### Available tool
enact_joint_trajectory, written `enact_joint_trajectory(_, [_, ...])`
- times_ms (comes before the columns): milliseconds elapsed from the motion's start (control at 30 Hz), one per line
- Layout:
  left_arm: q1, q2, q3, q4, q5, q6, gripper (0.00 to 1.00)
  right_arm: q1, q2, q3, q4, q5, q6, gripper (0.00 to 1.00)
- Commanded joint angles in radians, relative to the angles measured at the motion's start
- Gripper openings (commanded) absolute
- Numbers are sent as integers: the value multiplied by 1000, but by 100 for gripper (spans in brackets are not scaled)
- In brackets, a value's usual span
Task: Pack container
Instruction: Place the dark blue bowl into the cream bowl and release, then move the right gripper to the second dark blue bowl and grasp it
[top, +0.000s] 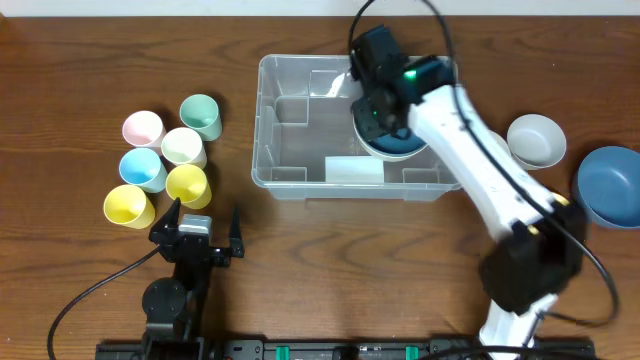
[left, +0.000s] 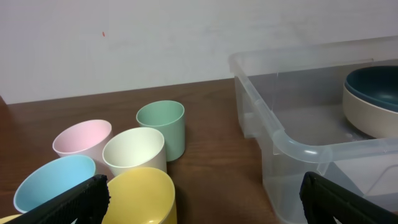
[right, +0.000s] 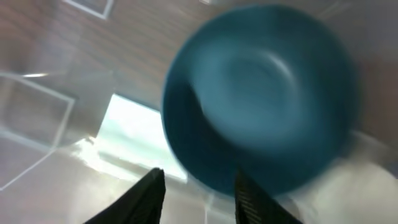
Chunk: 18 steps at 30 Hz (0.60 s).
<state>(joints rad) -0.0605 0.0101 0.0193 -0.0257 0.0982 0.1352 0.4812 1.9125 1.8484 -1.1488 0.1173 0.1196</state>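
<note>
Right gripper (right: 198, 190) is moving, part open, over the teal bowl (right: 261, 93) in the container (top: 300, 140); left gripper (top: 207, 212), spread wide.

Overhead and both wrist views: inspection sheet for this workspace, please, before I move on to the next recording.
Surface: brown wooden table; no spills seen.
Job's things: container mid-table; dark teal bowl inside, at its right end.
Clutter: six cups clustered on the left; grey bowl and blue bowl on the right.
Claws: left claw open, empty, by the cups; right claw part open above the teal bowl.
Cables: black cables trail from both arms.
Surroundings: pale wall; otherwise nothing seen.
</note>
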Motion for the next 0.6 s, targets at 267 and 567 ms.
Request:
enact_joint_trajectory(267, [5, -6, -15, -36, 18, 3, 98, -372, -278, 55, -325, 119, 210, 39])
enact_joint_trajectory(567, [5, -6, -15, -36, 18, 3, 98, -745, -276, -115, -295, 115, 243, 37])
